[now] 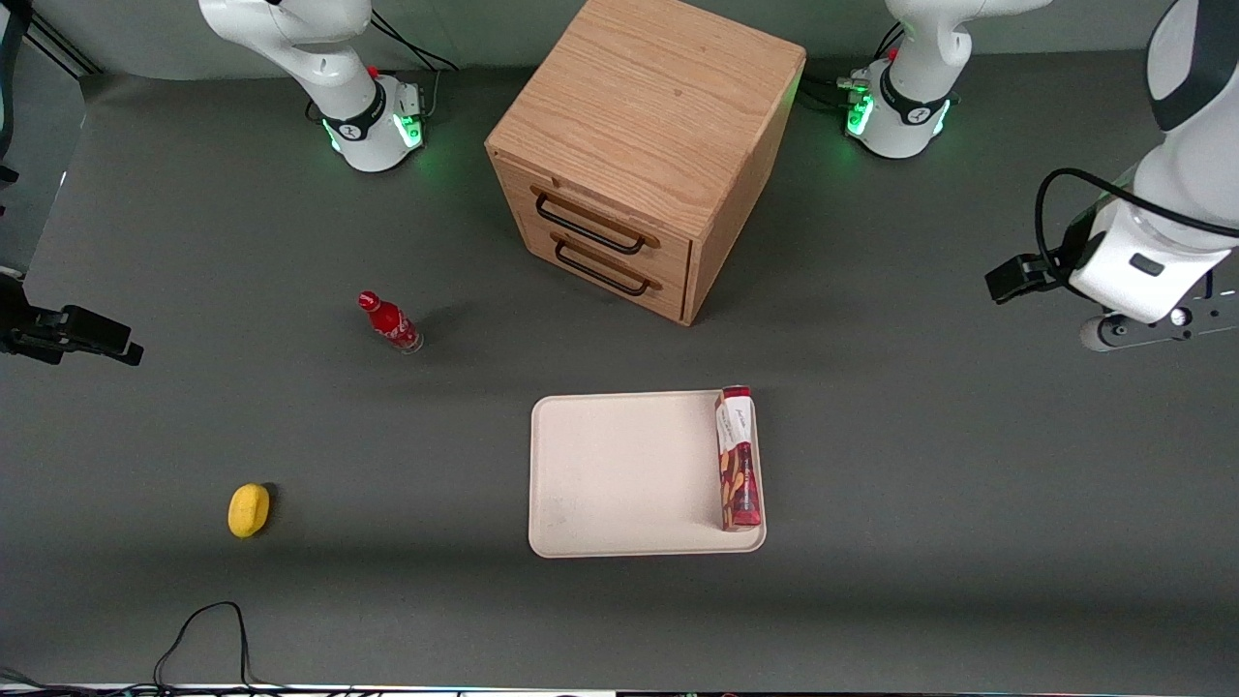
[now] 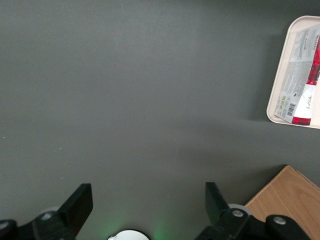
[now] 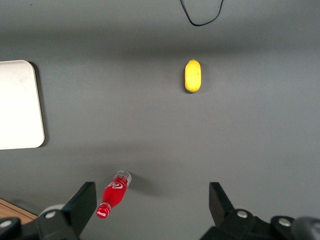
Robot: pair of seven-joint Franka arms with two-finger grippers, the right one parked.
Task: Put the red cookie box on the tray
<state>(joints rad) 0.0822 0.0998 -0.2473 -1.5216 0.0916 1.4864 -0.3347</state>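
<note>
A long, slim red cookie box (image 1: 739, 458) lies flat on the cream tray (image 1: 619, 474), along the tray's edge toward the working arm's end of the table. The wrist view cuts off most of the tray. The gripper (image 2: 149, 202) hangs above bare grey tabletop, well apart from the tray, black fingers (image 2: 77, 202) spread wide, apparently holding nothing.

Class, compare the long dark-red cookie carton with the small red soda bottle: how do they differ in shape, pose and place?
The long dark-red cookie carton is box-shaped and lies flat on the cream tray; the small red soda bottle is round, standing upright on the grey table. Both are red. The left arm's tool hangs open, away from both.
</note>
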